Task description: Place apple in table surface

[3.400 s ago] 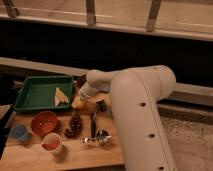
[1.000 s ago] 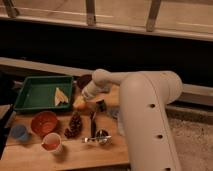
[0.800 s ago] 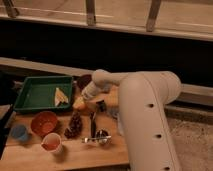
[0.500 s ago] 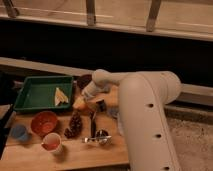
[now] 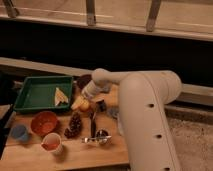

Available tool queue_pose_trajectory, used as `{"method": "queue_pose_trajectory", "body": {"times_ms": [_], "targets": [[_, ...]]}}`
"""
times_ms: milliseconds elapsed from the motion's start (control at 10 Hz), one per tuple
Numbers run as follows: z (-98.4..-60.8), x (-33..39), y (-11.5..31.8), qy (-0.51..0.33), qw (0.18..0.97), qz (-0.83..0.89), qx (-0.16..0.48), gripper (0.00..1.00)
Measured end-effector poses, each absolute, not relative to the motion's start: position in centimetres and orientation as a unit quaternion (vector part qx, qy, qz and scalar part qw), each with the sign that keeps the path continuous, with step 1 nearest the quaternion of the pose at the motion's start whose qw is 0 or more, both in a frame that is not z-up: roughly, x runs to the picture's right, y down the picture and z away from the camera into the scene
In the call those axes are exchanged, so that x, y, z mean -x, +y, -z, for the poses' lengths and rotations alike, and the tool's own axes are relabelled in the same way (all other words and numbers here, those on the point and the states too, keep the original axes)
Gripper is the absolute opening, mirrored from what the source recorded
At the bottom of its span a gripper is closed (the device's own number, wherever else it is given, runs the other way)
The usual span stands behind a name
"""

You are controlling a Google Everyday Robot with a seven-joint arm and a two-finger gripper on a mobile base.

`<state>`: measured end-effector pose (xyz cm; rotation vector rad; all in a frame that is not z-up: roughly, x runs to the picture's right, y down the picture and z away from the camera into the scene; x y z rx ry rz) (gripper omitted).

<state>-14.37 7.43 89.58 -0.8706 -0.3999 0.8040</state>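
The apple, small and yellow-orange, lies on the light-brown wooden table surface, just right of the green tray. My gripper comes down from the white wrist and ends right at the apple, partly hiding it. The apple rests on the wood.
A green tray holds yellow banana pieces at its right edge. A dark pinecone-like cluster, a red bowl, a blue cup, a white cup and a metal utensil lie in front. My bulky white arm covers the table's right side.
The big arm link has shifted slightly to the right since the oldest frame. The gripper end and the apple stay in the same spot beside the tray.
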Motion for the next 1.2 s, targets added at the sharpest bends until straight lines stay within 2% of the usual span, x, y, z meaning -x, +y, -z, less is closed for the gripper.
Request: {"method": "queue_pose_trajectory", "body": {"times_ms": [200,500,900,1200], "targets": [[-89.3,14.1,7.0,-0.189,0.813,-0.378,0.4,0.78],[-87.6,12.4,3.7,-0.195,0.823,-0.394,0.36,0.78],[-84.9,5.5,-2.6,-0.187,0.831,-0.446,0.273,0.78],[-84.3,1.0,-3.8,-0.166,0.829,-0.479,0.235,0.78]]}}
